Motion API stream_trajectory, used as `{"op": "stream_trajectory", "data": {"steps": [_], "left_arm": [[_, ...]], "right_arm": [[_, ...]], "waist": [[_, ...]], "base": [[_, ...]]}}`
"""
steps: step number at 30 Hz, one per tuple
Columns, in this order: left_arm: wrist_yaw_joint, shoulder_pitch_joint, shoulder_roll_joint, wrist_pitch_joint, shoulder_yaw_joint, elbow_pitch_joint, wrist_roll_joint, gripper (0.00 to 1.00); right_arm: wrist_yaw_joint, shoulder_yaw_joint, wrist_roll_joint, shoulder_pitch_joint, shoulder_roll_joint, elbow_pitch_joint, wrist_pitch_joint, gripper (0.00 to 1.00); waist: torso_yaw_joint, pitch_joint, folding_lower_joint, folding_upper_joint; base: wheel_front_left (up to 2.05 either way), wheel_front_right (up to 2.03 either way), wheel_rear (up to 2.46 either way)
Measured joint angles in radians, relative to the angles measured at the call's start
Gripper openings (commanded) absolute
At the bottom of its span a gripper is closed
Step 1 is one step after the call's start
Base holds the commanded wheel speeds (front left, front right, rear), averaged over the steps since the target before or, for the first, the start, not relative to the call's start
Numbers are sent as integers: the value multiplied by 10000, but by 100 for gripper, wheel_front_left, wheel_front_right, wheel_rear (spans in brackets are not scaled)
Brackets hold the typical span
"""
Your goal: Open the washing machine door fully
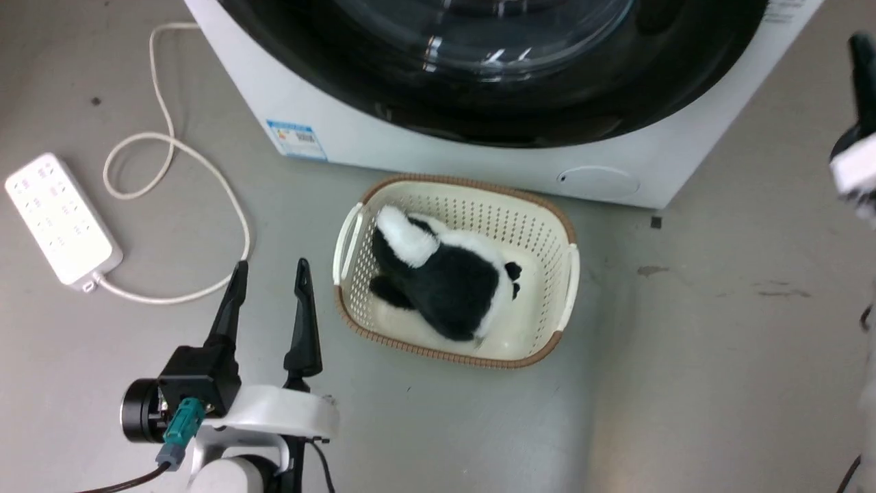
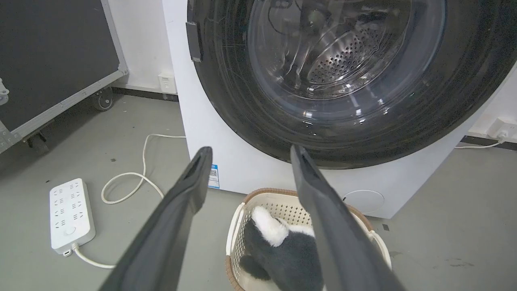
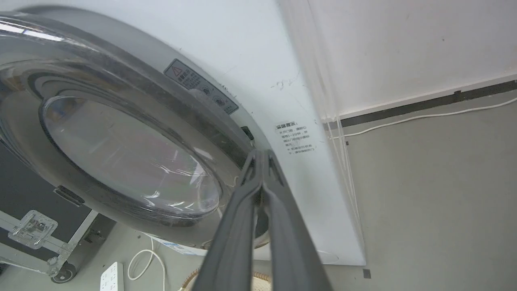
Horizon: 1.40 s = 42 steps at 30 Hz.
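While the large round glossy black glass-bowled door (image 3: 121, 141) fronts the big white washing machine (image 3: 262, 60), the right gripper (image 3: 262, 155), jaws pressed together, points at its rim: best hook behind, sweep wide; left gripper (image 1: 270, 270) idles, jaws spread.

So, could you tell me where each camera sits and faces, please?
Head: from above, looks down at cream perforated plastic basket before big white washing machine; open left claw.
Left wrist: faces round glossy black door; own open claw.
Right wrist: along shut right claw, toward door's edge.
First two share the basket.
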Motion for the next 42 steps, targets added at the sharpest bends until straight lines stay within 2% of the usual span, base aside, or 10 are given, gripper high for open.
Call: {"op": "stream_trajectory", "data": {"steps": [18, 24, 34, 42], "left_arm": [[324, -486, 0, -372, -575, -378, -303, 100], [518, -616, -2, -529, -790, -487, -447, 100], [635, -828, 0, -746, -909, -510, -635, 100], [721, -827, 0, -911, -961, -502, -798, 100]], "right_arm": [[-2, -1896, 640, -3545, -290, 2614, 2938, 0], [-4, -2920, 926, -4903, -290, 3448, 4642, 0], [-4, -4059, 930, -5196, -171, 3532, 6217, 0], [-23, -4899, 1016, -4714, 267, 2920, 7705, 0]], "waist": [[693, 1101, 0, 0], [941, 1506, 0, 0], [1096, 1527, 0, 0], [1075, 1120, -1, 0]], "base": [[0, 0, 0], [0, 0, 0], [0, 0, 0], [0, 0, 0]]}}
